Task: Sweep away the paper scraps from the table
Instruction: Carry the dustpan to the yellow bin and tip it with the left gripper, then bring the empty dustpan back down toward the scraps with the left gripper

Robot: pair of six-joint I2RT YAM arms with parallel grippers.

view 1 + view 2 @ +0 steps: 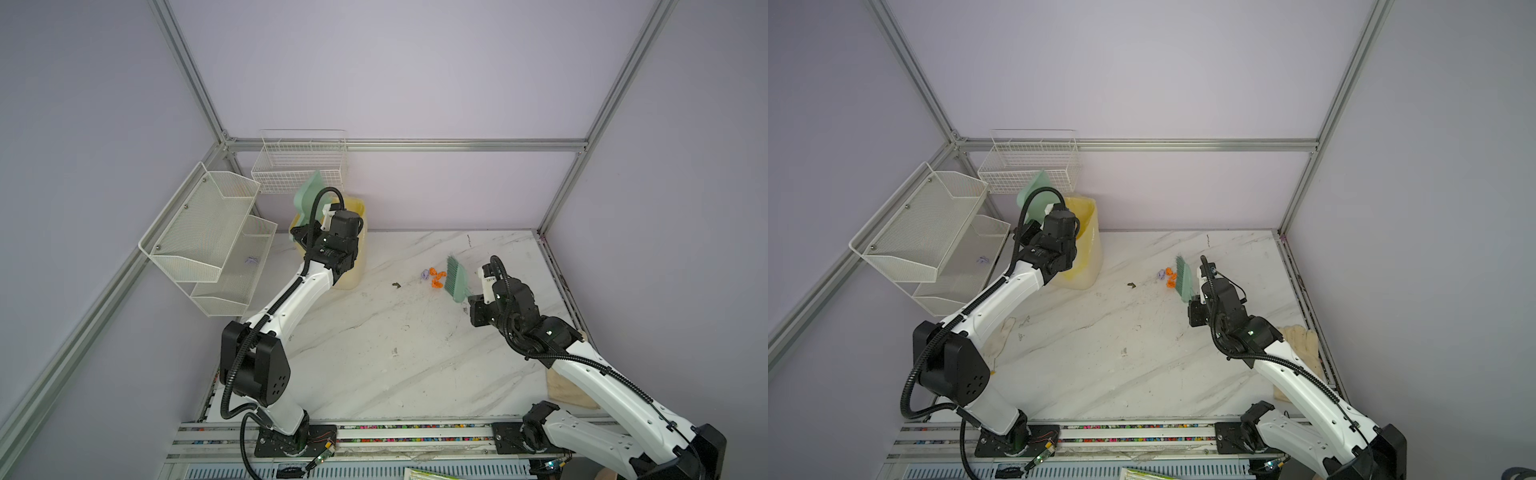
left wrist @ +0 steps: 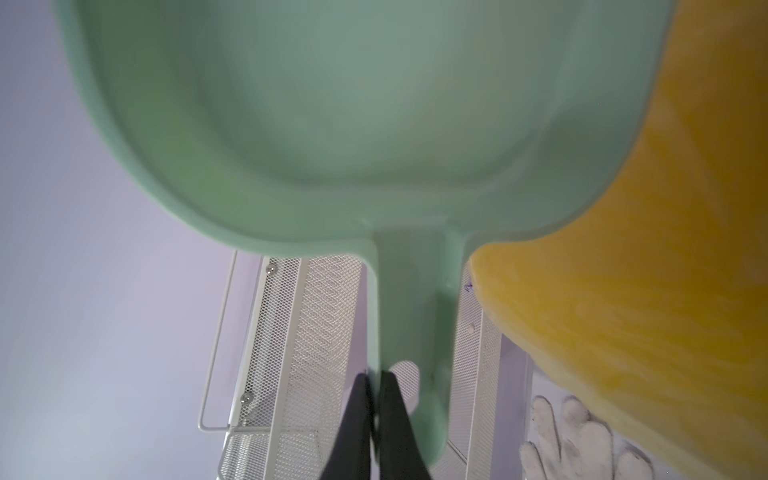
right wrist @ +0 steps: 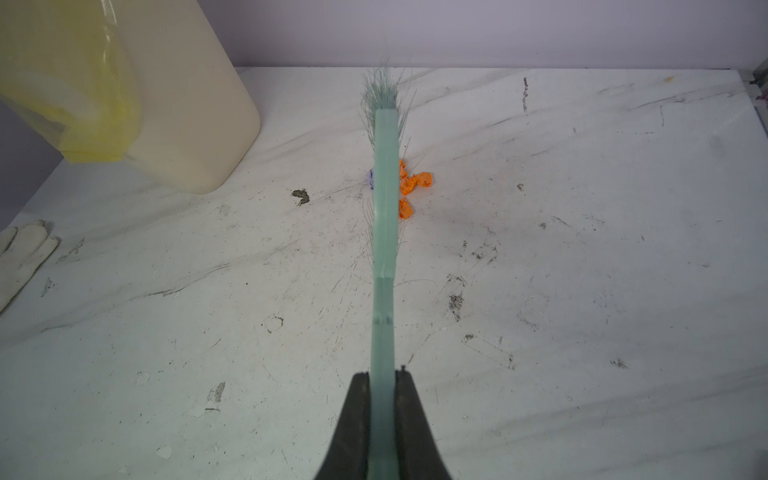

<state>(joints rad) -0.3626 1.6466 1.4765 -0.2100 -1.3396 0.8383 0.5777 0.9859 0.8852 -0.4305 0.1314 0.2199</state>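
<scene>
The table (image 3: pixel 582 291) has a smooth white marble-look top with grey veins, dulled by scuffs and grime. The paper scraps (image 3: pixel 415 183) are crumpled matt paper, orange and lilac. The brush (image 3: pixel 384 232) is pale green, slightly translucent plastic with fine bristles. The dustpan (image 2: pixel 332 104) is smooth matt green plastic. The bin (image 3: pixel 199 104) at the far left is cream plastic, and its yellow liner (image 3: pixel 83 104) is probably thin glossy film. The shelves (image 1: pixel 199 224) are white-coated metal mesh, the glove (image 3: pixel 25 249) knitted cloth, the frame (image 1: pixel 415 145) dull aluminium.
</scene>
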